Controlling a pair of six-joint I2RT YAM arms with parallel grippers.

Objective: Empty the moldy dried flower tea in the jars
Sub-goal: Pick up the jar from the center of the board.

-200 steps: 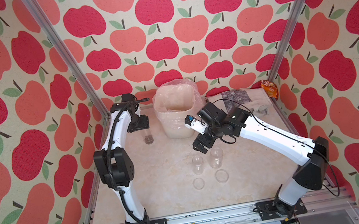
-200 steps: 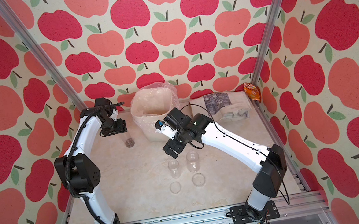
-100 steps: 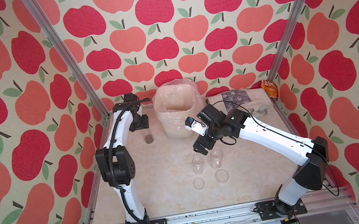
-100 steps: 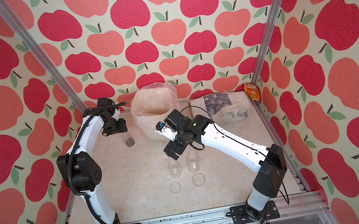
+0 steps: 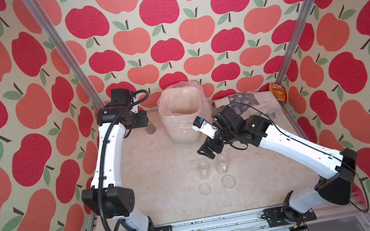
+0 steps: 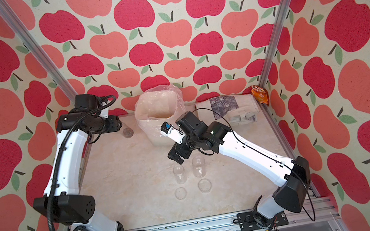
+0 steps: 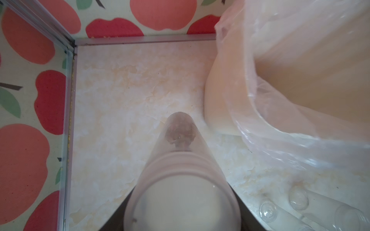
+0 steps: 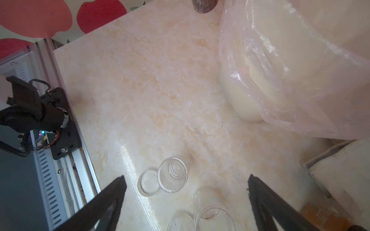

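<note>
Now left hand (image 5: 148,125) clamps tea jar (image 7: 180,164); right hand (image 8: 186,178) splayed.

The table (image 5: 153,177) is bare on the left, but the big bin (image 5: 181,132) blocks the back and two open jars (image 5: 204,170) stand in the middle.

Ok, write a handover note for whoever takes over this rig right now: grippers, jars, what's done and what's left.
Left gripper: jaws shut on the third jar, held beside the bin, with dried flower tea inside.
Right gripper: jaws open, empty, above the two open jars.
Their lids lie on the table just in front of them.
Done: those two jars look emptied.
Left: tip the third jar's tea into the bin. I cannot tell whether its lid is on.
</note>
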